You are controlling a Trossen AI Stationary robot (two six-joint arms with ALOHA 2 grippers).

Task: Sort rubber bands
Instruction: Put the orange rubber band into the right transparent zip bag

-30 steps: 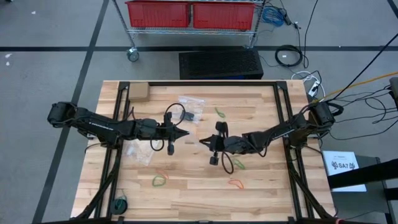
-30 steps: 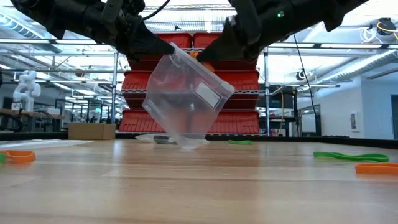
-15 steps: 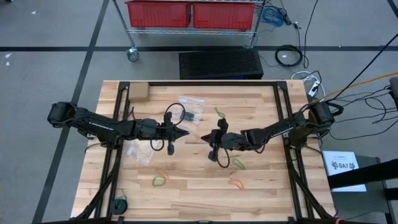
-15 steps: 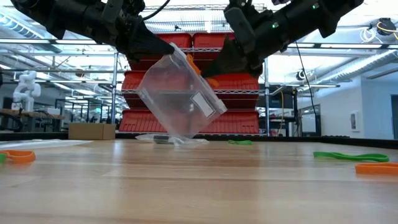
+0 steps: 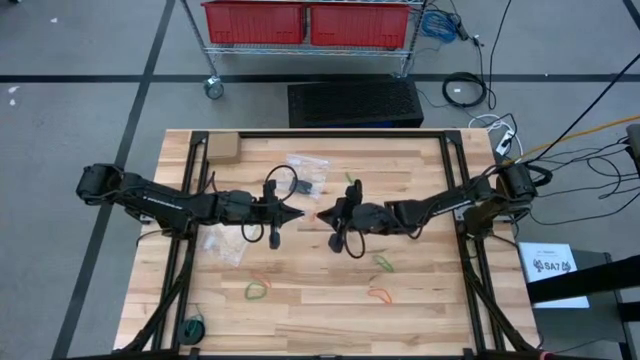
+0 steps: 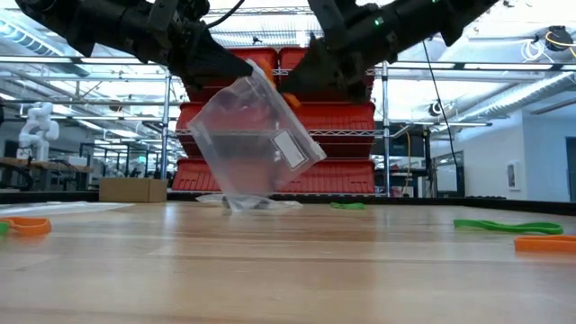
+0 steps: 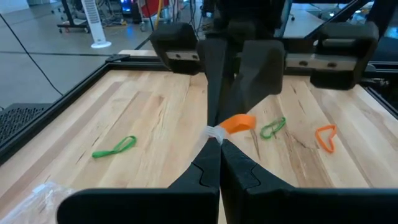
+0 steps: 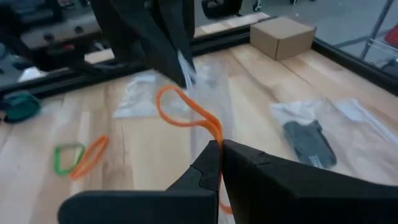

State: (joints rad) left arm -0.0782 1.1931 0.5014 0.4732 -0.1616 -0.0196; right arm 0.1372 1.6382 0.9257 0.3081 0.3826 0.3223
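Observation:
My left gripper (image 5: 302, 215) is shut on a clear zip bag (image 6: 252, 144) that hangs over the middle of the table. Right beside it, my right gripper (image 5: 322, 215) is shut on an orange rubber band (image 8: 186, 112). That band (image 7: 236, 123) sits at the bag's top edge. Loose on the wood lie green bands (image 5: 353, 181) (image 5: 384, 263), an orange band (image 5: 378, 294) and a green and orange pair (image 5: 257, 289). A bag with black bands (image 5: 305, 172) lies flat toward the far side. My left gripper pinches the clear bag's top edge (image 7: 214, 134) between its two fingers, coming level from the table's left. The bag hangs tilted below the fingers; whether its lower corner (image 6: 238, 205) touches the table I cannot tell. My right gripper pinches one end of the orange band (image 8: 214, 140) between its two fingers, slanting in from the table's right. The band is lifted clear, and its loop (image 8: 171, 96) reaches forward to the bag's top edge.
Another clear bag (image 5: 222, 245) lies near the left rail. A cardboard box (image 5: 222, 148) sits at the far left corner and a teal object (image 5: 193, 328) at the near left edge. Black frame rails (image 5: 465, 200) run along both sides.
My right gripper has carried the orange band toward the far edge and slightly left, up to the bag's top edge beside my left gripper. The hanging bag has swung, with its lower end shifting while its held top edge stayed in place.

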